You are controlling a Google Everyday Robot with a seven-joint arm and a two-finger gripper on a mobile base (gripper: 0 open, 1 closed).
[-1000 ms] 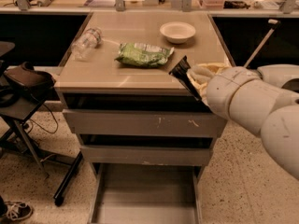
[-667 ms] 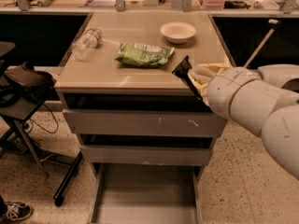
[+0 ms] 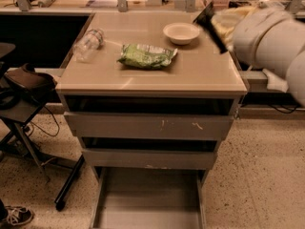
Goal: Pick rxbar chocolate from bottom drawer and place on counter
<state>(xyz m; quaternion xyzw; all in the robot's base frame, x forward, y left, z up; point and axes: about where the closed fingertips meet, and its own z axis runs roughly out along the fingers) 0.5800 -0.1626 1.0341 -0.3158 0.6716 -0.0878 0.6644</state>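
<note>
One bowl [image 3: 181, 32], one bag [image 3: 147, 56], one bottle [image 3: 88, 44] on counter [image 3: 190, 68]; three drawers [image 3: 147, 126]. One bar [image 3: 207, 18], black, flat, tilted, clamped in gripper [image 3: 220, 32] above far-right counter.

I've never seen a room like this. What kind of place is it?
Likely a lab or workshop: grey metal drawer cabinet with tan-beige counter, long cluttered shelf with metal posts behind, speckled floor. The robot's gripper hovers above the counter's right rear corner.

Site: you're in a lab workroom | speckled floor [image 3: 257, 175], grey drawer cabinet [image 3: 147, 126], cluttered back shelf [image 3: 71, 2] | end effector [image 3: 220, 26] above table's [image 3: 190, 67] far right corner.
</note>
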